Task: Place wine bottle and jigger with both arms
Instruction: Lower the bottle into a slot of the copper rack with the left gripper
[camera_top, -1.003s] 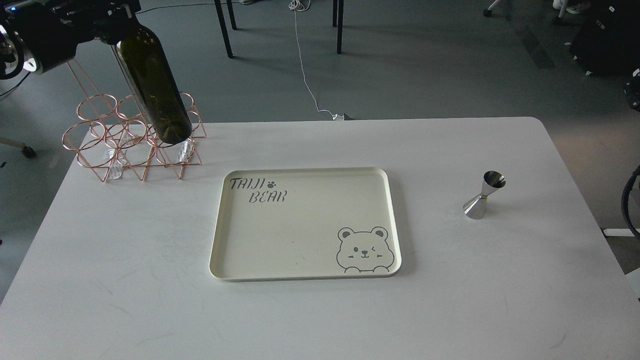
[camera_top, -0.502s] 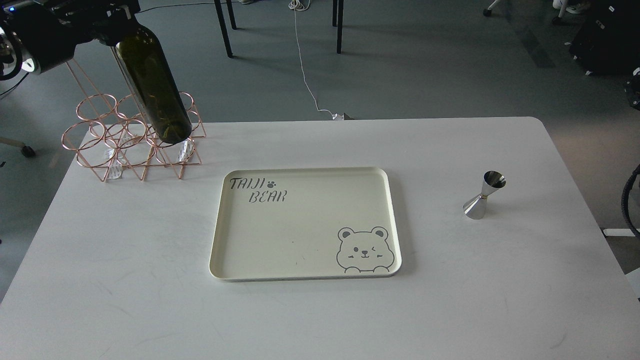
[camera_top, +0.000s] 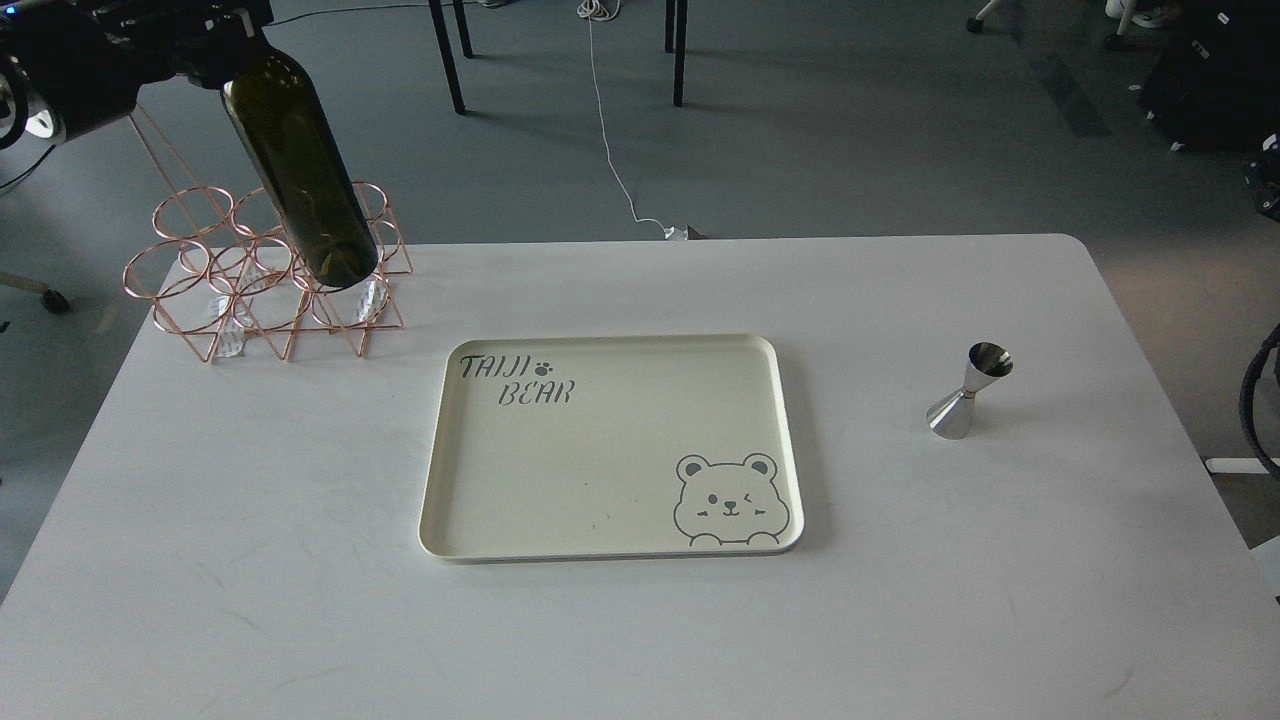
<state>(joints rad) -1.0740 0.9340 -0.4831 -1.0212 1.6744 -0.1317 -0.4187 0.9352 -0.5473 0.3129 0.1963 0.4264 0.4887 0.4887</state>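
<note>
The dark olive-green wine bottle (camera_top: 300, 170) hangs tilted in the air at the top left, its base over the copper wire rack (camera_top: 265, 275). My left gripper (camera_top: 215, 30) is shut on the bottle's neck at the top edge of the view; the neck is hidden by it. The silver jigger (camera_top: 968, 390) stands upright on the white table (camera_top: 250, 560) at the right, untouched. The cream tray (camera_top: 610, 545) with a bear drawing lies flat in the middle with nothing on it. My right gripper is out of view.
The copper wire rack stands at the table's back left corner. A dark cable loop (camera_top: 1258, 400) shows at the right edge. Chair legs (camera_top: 450, 60) and a white cord (camera_top: 615, 130) are on the floor behind the table.
The left gripper and the bottle have risen slightly. The jigger and tray have not moved.
</note>
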